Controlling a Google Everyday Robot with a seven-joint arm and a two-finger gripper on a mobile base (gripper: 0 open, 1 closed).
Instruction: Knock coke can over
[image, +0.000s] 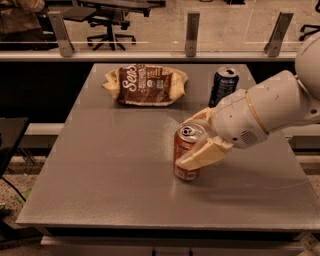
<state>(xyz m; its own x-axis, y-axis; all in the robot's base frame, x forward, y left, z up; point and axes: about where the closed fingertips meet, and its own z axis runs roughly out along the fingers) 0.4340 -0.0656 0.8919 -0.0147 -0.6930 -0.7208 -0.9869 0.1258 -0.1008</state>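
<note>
Found the coke can (185, 170) upright right of centre on the grey table (110, 175), flanked by the closing fingers (205, 152) of the gripper (189, 142), the nearer one touching its side, with a dark blue can (223, 86) and snack bag (145, 85) behind.

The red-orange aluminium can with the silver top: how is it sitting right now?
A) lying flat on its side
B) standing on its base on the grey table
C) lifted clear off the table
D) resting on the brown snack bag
B: the red-orange aluminium can stands on its base on the grey table, silver top up, with the robot's gripper reaching around it from the right.
</note>
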